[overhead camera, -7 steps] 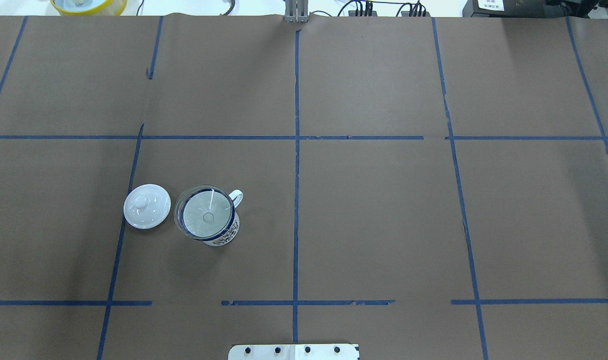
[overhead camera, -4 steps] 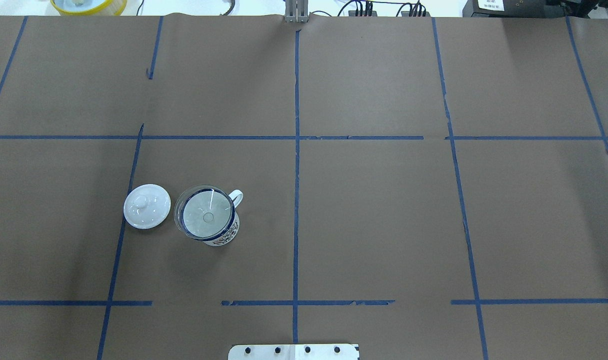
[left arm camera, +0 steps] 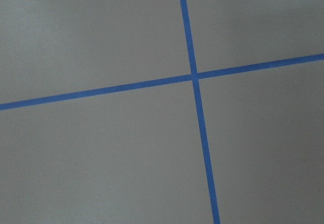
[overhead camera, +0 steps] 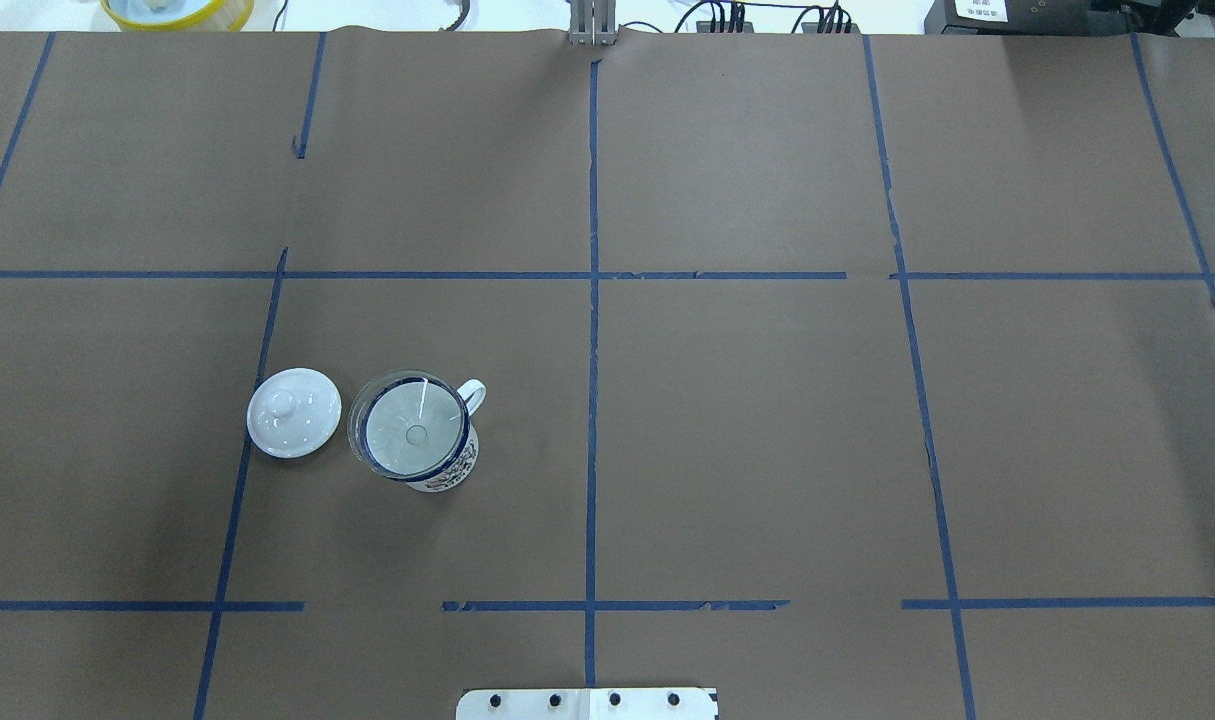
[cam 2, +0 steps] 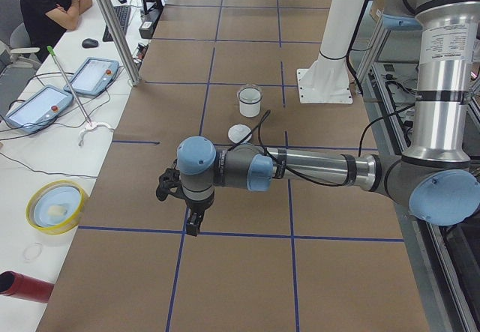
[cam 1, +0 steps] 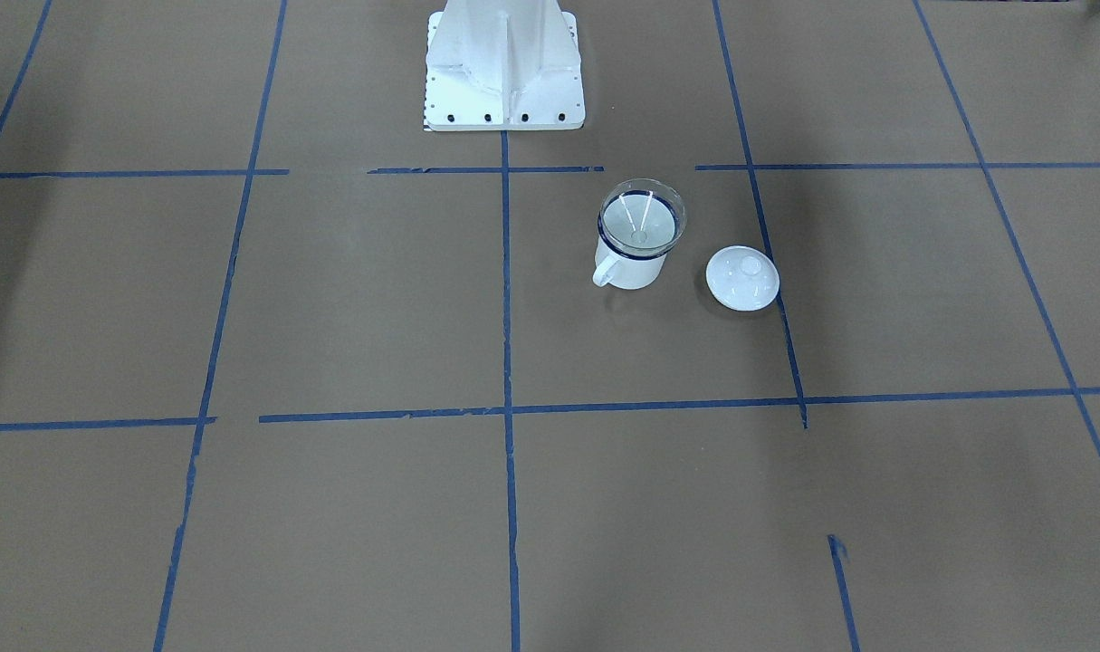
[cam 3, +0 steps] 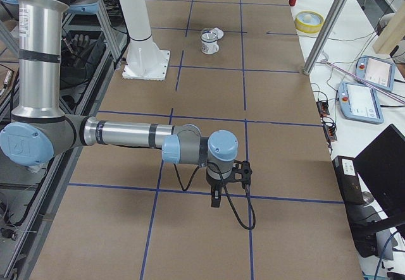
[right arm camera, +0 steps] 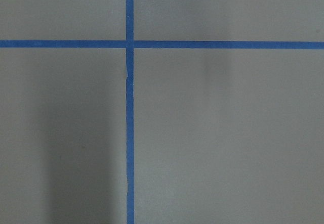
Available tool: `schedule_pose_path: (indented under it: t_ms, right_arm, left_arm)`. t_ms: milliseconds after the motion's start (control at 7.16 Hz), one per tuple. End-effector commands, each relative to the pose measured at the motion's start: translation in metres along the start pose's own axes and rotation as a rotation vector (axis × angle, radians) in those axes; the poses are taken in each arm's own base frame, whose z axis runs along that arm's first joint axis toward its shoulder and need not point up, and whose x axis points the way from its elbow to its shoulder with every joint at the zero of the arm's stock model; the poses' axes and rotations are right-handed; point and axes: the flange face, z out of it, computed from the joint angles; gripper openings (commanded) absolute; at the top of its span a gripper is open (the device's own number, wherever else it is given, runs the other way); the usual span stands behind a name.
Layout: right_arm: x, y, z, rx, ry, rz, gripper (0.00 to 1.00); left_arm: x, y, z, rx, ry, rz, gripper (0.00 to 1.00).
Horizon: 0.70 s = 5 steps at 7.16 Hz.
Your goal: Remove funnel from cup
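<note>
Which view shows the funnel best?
Overhead exterior: the funnel is largest there, its clear cone seated in the cup. Front-facing shows it too, smaller. Both side views show it far and tiny; the wrist views miss it.

Legible text, brands, numbers, signs: none.

1. White label (overhead camera: 979, 8) on a dark device beyond the far right corner of the bench (overhead camera: 767, 400): printed marks, too small to read.
2. Cup (overhead camera: 445, 472), left half of the bench: dark blue pattern on its near side wall, no letters made out.
3. Tablet (cam 2: 94, 76) and second tablet (cam 2: 34, 109) on the side desk: screens lit, contents unreadable.
</note>
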Motion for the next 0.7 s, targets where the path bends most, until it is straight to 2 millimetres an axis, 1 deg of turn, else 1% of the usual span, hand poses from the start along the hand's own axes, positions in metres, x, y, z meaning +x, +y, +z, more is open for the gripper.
schedule_pose_path:
  t_ms: [0,140,279,419,559]
  right_arm:
    - [0.000,0.000,0.000,0.000,0.000,0.000,1.00]
    - [0.000,0.000,0.000,0.000,0.000,0.000,1.00]
    - [0.000,0.000,0.000,0.000,0.000,0.000,1.00]
    - [0.000,0.000,0.000,0.000,0.000,0.000,1.00]
    - [0.000,0.000,0.000,0.000,0.000,0.000,1.00]
  left_arm:
    - [0.066,-0.037,-0.038,0.087,-0.013,0.143,1.00]
    - [0.113,-0.057,-0.051,0.113,0.003,0.145,1.00]
    - [0.172,-0.086,-0.051,0.127,0.042,0.127,1.00]
    - [0.222,-0.107,-0.055,0.155,0.033,0.158,1.00]
    - [0.261,-0.111,-0.056,0.191,-0.027,0.180,1.00]
